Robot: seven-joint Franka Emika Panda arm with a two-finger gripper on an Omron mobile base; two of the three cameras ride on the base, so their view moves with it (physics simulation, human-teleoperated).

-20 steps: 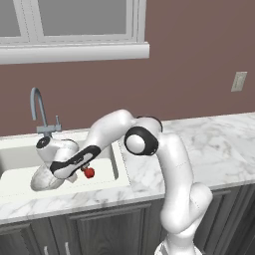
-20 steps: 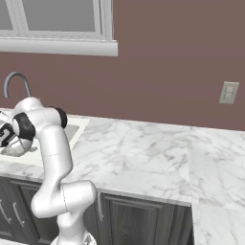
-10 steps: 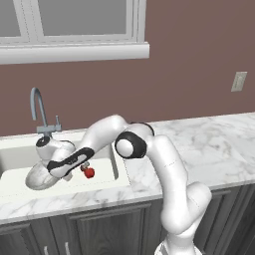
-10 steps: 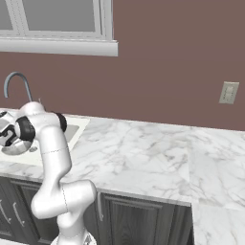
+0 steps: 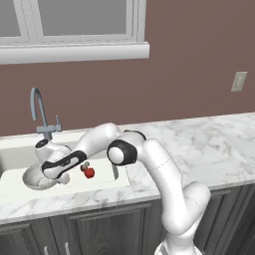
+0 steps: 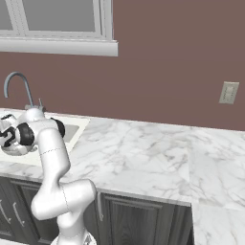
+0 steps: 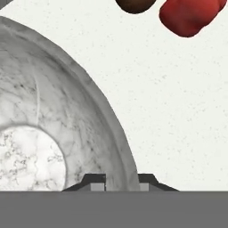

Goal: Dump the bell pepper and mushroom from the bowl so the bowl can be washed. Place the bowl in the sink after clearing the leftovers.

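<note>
No writing or brand shows anywhere. In the hand view the gripper (image 7: 116,180) straddles the rim of the bowl (image 7: 53,124), its tips nearly closed on that rim; the bell pepper (image 7: 189,15) and mushroom (image 7: 136,4) sit at 1 o'clock, cut off by the frame. From the left base view, the bowl (image 5: 36,175) lies in the sink (image 5: 15,159), the bell pepper (image 5: 89,172) at its 3 o'clock, the mushroom just above and left of the pepper.
</note>
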